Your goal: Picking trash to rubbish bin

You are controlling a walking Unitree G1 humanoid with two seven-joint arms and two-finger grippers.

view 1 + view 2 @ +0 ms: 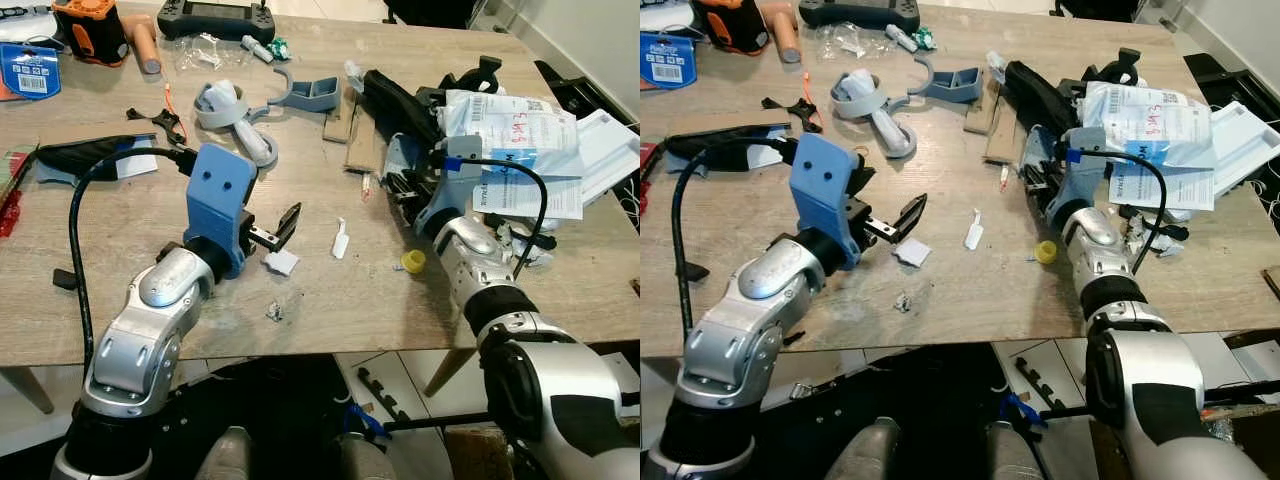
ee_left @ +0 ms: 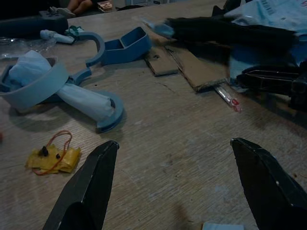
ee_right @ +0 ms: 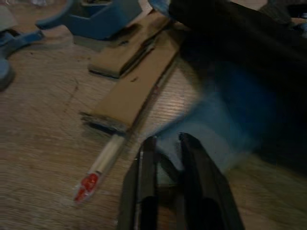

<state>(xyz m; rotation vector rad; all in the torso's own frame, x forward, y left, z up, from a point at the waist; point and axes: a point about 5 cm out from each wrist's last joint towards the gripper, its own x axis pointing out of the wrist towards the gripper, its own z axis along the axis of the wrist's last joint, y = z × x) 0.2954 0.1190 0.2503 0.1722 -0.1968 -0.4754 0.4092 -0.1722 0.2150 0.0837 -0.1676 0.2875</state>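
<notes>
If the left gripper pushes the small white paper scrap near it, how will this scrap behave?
The white paper scrap looks thin and flat, so it probably slides easily on the smooth wooden table. It seems very light and floppy; the open left gripper may need to pinch an edge.

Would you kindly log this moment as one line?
left gripper: open, above white paper scrap | right gripper: shut, by brown cardboard strip | wooden table: cluttered

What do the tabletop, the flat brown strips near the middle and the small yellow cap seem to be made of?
Tabletop: wood or wood-look laminate, matte, with pale grain lines and knots. Brown strips: probably corrugated cardboard, dull tan, with layered ragged edges in the right wrist view. Yellow cap: likely plastic, smooth and uniformly coloured, though too small to be sure.
</notes>
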